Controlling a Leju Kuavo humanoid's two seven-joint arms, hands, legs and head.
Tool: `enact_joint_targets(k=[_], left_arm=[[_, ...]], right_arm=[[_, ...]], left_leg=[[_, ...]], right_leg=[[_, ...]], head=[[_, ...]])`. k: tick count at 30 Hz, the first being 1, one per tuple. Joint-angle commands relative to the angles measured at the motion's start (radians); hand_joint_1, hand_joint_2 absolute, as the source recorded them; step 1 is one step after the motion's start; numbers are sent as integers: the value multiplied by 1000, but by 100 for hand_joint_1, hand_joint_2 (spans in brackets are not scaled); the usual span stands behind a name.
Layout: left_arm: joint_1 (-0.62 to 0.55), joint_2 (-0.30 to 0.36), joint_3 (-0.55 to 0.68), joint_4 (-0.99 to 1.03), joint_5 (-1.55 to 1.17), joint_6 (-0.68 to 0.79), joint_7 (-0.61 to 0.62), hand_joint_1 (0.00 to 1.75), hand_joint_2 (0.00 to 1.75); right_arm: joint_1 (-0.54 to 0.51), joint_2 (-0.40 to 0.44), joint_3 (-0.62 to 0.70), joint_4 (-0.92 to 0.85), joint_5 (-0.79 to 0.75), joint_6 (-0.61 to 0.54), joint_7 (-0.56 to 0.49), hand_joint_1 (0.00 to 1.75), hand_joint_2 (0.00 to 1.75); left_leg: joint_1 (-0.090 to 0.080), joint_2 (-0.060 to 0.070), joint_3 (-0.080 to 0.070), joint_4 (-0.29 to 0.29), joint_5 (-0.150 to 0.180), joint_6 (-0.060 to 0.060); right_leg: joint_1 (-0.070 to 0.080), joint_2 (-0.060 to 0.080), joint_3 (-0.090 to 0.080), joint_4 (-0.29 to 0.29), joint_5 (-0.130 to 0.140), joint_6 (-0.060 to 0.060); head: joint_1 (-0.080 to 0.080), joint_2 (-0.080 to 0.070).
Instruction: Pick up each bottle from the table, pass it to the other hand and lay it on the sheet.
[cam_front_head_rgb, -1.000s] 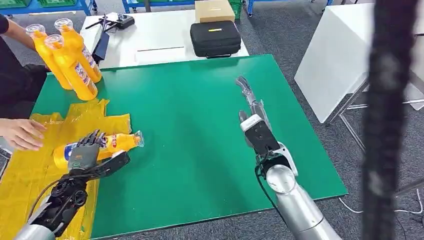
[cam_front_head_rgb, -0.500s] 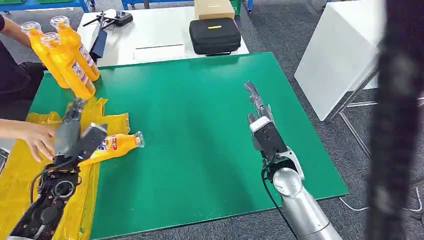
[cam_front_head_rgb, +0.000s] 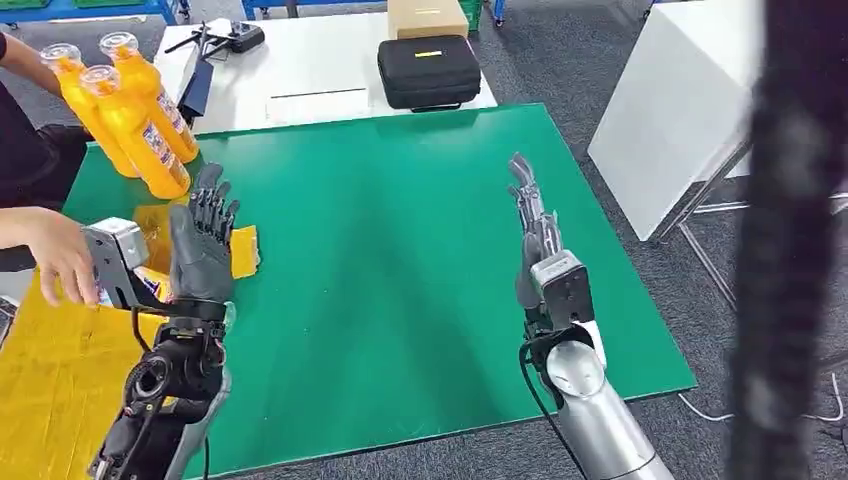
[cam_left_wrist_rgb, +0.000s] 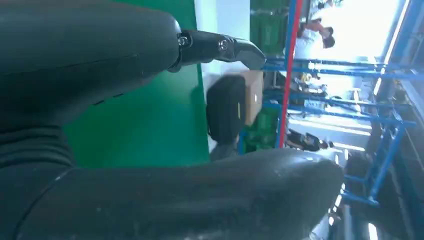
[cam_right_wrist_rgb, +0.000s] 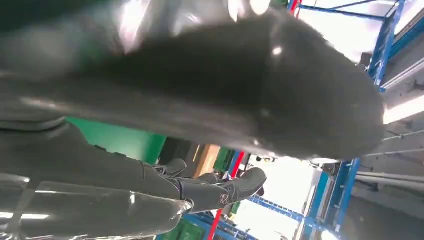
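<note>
1. A black case and a cardboard box are seen on the white table beyond the green desk; a person's hand is stretched over the yellow sheet.
2. The left hand is raised with fingers spread and nothing held, blocking most of the bottle lying on the sheet.
3. The right hand is held open and empty above the desk.
4. Three upright orange bottles stand together at the desk's far left corner, caps tilted away.

Orange bottles, yellow sheet, green table, black case.
</note>
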Motion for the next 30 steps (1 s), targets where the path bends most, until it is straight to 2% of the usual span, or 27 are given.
enact_joint_targets(k=[1,2,10,30], left_arm=[[-23,-12,-39,2,28,-6,10,0,0],[-24,-25,-42,6,45,-11,13,0,0],[-56,-74,-76,79,129,-62,67,0,0],[-50,-59,-78,69,80,-71,89,0,0]], right_arm=[[-11,8,-13,5,2,-8,-1,0,0],[-7,9,-18,-4,13,-19,-4,0,0],[28,3,-73,-69,24,-31,43,0,0],[62,23,-111,-116,25,-33,34,0,0]], left_leg=[[1,2,7,2,-5,-6],[1,0,3,1,-2,-3],[1,-2,4,1,-3,-3],[0,1,4,1,-3,-3]], right_leg=[[1,-2,6,3,-6,-1],[1,-2,3,1,-3,0],[2,-4,5,1,-4,0],[0,-1,4,1,-3,0]], head=[[0,0],[0,0],[0,0],[0,0]])
